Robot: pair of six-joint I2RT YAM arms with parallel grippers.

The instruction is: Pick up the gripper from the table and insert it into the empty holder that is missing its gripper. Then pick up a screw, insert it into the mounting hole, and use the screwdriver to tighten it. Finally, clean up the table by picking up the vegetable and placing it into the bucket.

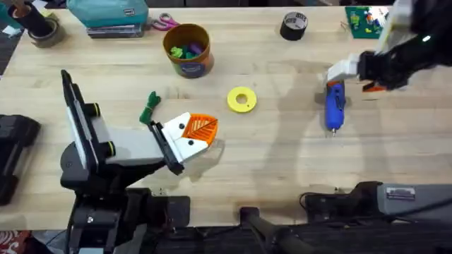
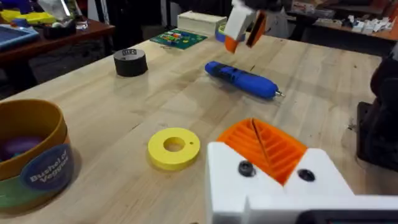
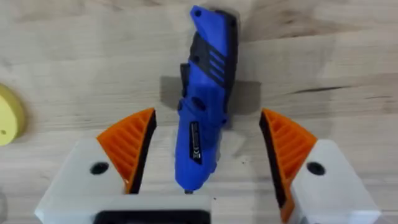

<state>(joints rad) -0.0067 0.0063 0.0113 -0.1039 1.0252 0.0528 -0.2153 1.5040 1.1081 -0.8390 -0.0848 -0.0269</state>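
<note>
Tabletop (image 1: 282, 169) of pale planks carries everything, with the left arm's base at its near left edge and the right arm reaching in from the far right. The left hand (image 1: 200, 131) rests low near the middle, its two orange ribbed pads pressed together with nothing between them. The right hand (image 3: 208, 155) hangs just above the screwdriver (image 1: 334, 106), its pads spread wide on either side of the blue body without touching it. The screwdriver lies flat on the right half of the tabletop, metal tip toward the near edge. The bucket (image 1: 188, 49), ochre with a blue label band, stands upright toward the far edge, coloured bits inside. A yellow ring (image 1: 241, 99) lies flat between the left hand and the screwdriver. The vegetable (image 1: 150, 107), dark green and frilly, lies on the wood just beside the left hand.
</note>
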